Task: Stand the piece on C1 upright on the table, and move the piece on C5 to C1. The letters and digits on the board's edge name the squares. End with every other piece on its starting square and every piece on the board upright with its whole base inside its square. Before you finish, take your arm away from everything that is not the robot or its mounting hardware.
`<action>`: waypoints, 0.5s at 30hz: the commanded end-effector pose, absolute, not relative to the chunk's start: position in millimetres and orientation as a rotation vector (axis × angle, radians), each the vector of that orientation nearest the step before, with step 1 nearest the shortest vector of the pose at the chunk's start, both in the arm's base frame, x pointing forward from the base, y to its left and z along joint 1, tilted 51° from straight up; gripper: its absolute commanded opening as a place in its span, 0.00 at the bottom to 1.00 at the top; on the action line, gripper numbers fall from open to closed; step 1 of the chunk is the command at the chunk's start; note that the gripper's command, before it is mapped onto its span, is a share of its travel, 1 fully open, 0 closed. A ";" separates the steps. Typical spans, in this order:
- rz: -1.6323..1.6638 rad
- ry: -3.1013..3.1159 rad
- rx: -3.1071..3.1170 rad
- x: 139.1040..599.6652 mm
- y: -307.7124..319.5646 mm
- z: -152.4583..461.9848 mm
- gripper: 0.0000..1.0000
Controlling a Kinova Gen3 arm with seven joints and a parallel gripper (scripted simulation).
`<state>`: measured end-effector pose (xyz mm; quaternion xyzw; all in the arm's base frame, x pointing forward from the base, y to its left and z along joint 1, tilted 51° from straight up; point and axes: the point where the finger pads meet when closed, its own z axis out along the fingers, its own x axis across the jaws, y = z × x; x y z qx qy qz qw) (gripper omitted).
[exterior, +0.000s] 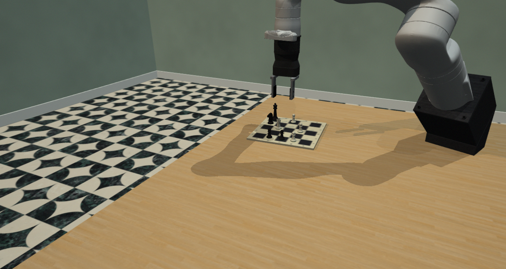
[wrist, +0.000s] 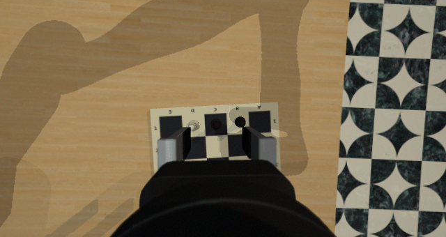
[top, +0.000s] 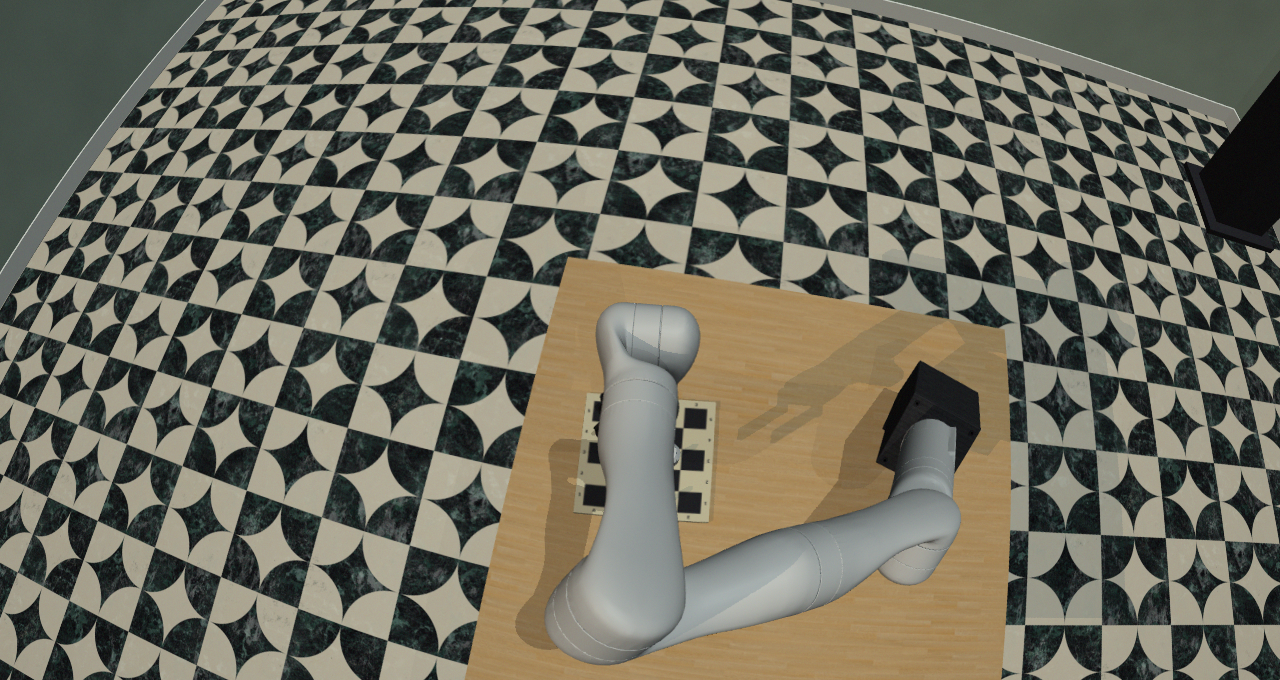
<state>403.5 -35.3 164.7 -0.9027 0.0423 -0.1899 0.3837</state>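
My gripper (exterior: 282,97) (wrist: 216,137) is open and empty, pointing down high above the board (top: 710,461) (exterior: 319,135) (wrist: 272,106); in the top view the arm hides it. A small black piece (exterior: 282,135) (wrist: 216,124), like a pawn, stands upright on C1. It appears between and just beyond the fingers in the wrist view. A white pawn (exterior: 293,118) stands upright on C5 in the far row in the exterior view; the gripper body hides that row in the wrist view.
A black piece (exterior: 269,133) (wrist: 240,121) on B1 and a white pawn (exterior: 293,136) (wrist: 193,125) on D1 flank C1. A black king (exterior: 275,110), black knight (exterior: 270,118), white rook (exterior: 278,123) and another white pawn (exterior: 300,127) stand further back.
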 end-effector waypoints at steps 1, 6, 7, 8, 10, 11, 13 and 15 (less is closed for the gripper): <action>-0.486 0.110 -2.302 403.5 -36.4 164.8 1.00; -0.486 0.110 -2.302 403.5 -36.4 164.8 1.00; -0.486 0.110 -2.302 403.5 -36.4 164.8 1.00; -0.486 0.110 -2.302 403.5 -36.4 164.8 1.00; -0.486 0.110 -2.302 403.5 -36.4 164.8 1.00; -0.486 0.110 -2.302 403.5 -36.4 164.8 1.00; -0.486 0.110 -2.302 403.4 -36.4 164.8 1.00; -0.487 0.105 -2.302 403.4 -36.2 164.6 1.00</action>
